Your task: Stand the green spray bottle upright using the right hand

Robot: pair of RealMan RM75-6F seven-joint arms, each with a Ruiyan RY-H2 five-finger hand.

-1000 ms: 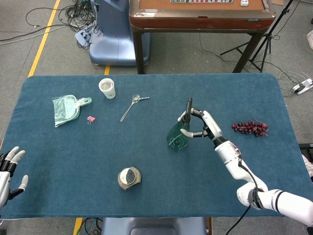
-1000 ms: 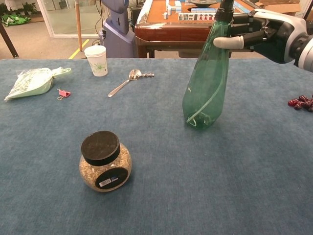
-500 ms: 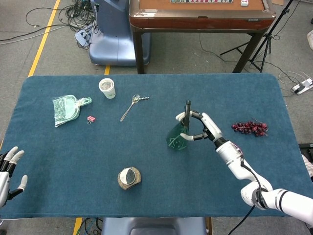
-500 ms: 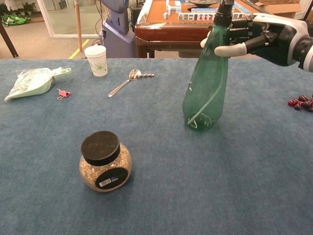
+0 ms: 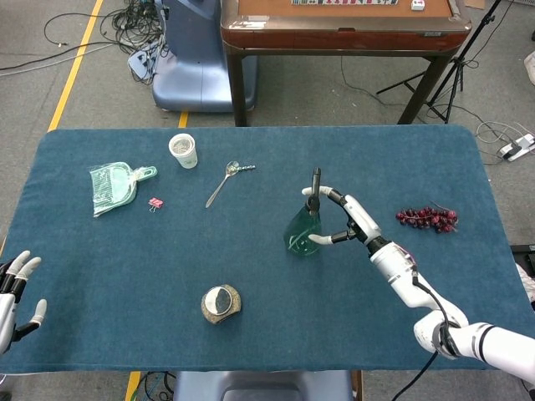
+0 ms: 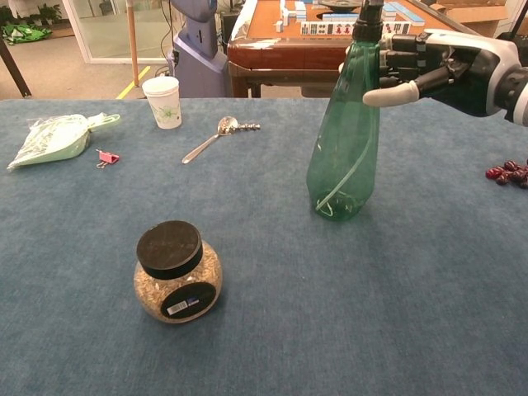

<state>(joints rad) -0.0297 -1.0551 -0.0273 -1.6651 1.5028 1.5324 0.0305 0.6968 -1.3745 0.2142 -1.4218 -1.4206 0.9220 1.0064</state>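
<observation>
The green spray bottle (image 6: 345,140) stands upright on its base right of the table's middle, also seen in the head view (image 5: 304,227). My right hand (image 6: 445,70) is beside its neck with the fingers spread. The thumb (image 6: 388,95) reaches across the bottle's shoulder and the other fingers lie by the neck, in a loose cradle and not a firm grip. In the head view the right hand (image 5: 347,219) brackets the bottle from the right. My left hand (image 5: 17,292) hangs open at the table's near left corner, holding nothing.
A glass jar with a black lid (image 6: 176,271) sits near the front. A paper cup (image 6: 162,101), a spoon (image 6: 216,134), a bagged dustpan (image 6: 54,136) and a pink clip (image 6: 107,157) lie at the back left. Grapes (image 5: 428,218) lie to the right.
The bottle has tipped from a slight lean to fully upright. My right hand's thumb has spread downward, away from the neck, loosening the hold. The left hand has not moved.
</observation>
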